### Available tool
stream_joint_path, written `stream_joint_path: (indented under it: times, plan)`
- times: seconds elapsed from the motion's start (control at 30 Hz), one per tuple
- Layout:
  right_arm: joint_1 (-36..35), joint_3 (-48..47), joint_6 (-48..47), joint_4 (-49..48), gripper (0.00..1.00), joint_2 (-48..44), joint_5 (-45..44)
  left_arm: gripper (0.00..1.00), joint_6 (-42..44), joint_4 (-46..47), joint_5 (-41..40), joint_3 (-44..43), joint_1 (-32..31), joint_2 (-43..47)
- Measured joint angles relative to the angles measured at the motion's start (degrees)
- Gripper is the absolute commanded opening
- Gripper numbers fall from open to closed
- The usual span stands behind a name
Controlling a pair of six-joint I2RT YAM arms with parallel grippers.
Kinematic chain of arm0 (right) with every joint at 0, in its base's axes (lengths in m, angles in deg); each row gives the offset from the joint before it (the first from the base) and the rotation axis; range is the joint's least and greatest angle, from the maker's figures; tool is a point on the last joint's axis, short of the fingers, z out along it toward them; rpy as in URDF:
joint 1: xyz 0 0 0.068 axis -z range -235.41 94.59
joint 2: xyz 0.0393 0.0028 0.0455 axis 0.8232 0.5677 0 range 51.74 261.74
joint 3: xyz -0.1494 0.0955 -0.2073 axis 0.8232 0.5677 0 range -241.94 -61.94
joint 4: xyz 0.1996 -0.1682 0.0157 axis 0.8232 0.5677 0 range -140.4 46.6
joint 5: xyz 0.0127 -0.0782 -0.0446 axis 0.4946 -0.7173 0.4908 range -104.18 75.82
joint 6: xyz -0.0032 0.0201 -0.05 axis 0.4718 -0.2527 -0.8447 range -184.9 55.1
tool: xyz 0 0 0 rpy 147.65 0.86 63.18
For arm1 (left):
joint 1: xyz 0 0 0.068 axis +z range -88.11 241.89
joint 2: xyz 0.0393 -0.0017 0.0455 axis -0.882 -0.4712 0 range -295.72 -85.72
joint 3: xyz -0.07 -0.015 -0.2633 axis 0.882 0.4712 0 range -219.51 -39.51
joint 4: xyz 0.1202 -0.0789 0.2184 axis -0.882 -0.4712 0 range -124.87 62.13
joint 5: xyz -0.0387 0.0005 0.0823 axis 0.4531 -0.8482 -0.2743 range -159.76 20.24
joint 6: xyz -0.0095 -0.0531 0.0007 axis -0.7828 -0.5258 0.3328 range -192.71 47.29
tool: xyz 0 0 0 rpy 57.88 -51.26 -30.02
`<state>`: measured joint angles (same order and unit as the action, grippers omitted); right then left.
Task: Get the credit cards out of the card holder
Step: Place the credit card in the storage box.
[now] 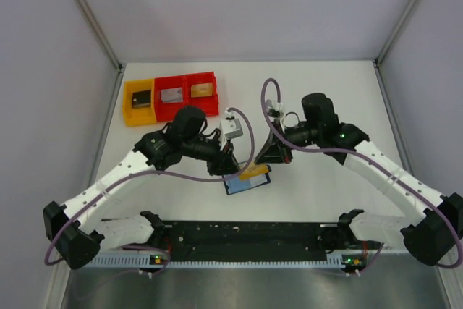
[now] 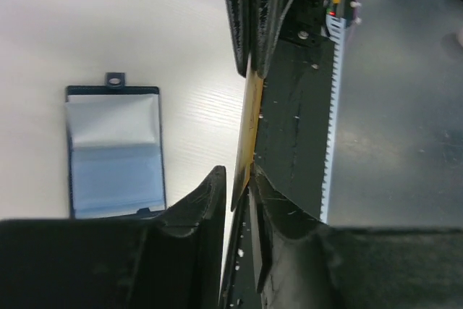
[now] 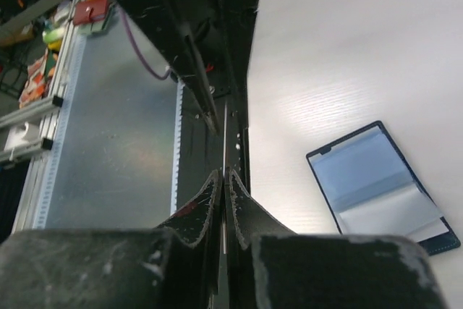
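Note:
The card holder (image 1: 244, 184) lies open on the white table, light blue faces up. It also shows in the left wrist view (image 2: 114, 153) and the right wrist view (image 3: 382, 186). A yellow credit card (image 1: 255, 173) hangs just above it between both grippers. My right gripper (image 1: 281, 155) is shut on one end of the card, seen edge-on (image 3: 225, 142) between its fingers (image 3: 225, 175). My left gripper (image 1: 233, 166) is at the other end of the card (image 2: 249, 128). Its jaws (image 2: 239, 179) stand slightly apart, with a thin gap between one finger and the card.
A yellow bin (image 1: 137, 103) and two red bins (image 1: 172, 95) (image 1: 202, 92), each with a small item inside, stand at the back left. The white toothed rail (image 1: 246, 240) runs along the near edge. White walls enclose the table.

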<state>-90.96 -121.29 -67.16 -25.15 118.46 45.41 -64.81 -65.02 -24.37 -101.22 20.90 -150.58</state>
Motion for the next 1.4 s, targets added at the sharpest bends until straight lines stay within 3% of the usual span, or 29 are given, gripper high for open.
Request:
stream_joint_path:
  times: [0.13,0.27,0.4,0.57,0.73,0.93,1.17,1.4]
  plan:
    - [3.41,4.31,10.32,-9.99,0.00,-2.27,-3.78,0.61,-5.18,5.90,-9.11,2.40,0.00,2.71]
    - [6.67,13.75,25.49,-25.94,0.00,-5.73,-9.42,0.69,-15.96,20.41,-20.59,12.37,0.02,11.54]
    - [6.69,21.99,40.68,-41.62,0.00,-7.48,-16.52,0.69,-28.04,34.75,-29.59,23.65,0.02,19.67]
    - [5.42,32.59,59.08,-59.60,0.00,-9.31,-28.30,0.64,-42.84,47.69,-36.50,31.56,0.02,21.84]
    - [0.28,36.15,69.79,-67.95,0.00,-9.29,-38.49,0.62,-54.80,56.92,-38.66,35.08,0.00,20.59]
    - [-4.74,36.22,75.63,-72.81,0.00,-9.31,-48.02,0.60,-62.10,64.11,-38.82,35.08,-0.15,16.50]
    - [-6.95,36.57,78.09,-73.42,0.00,-9.29,-53.64,0.47,-65.37,69.29,-38.10,35.08,-1.18,13.46]
    - [-7.41,36.98,78.95,-73.92,0.00,-8.90,-55.49,0.10,-67.12,72.08,-37.05,35.08,-1.88,11.98]
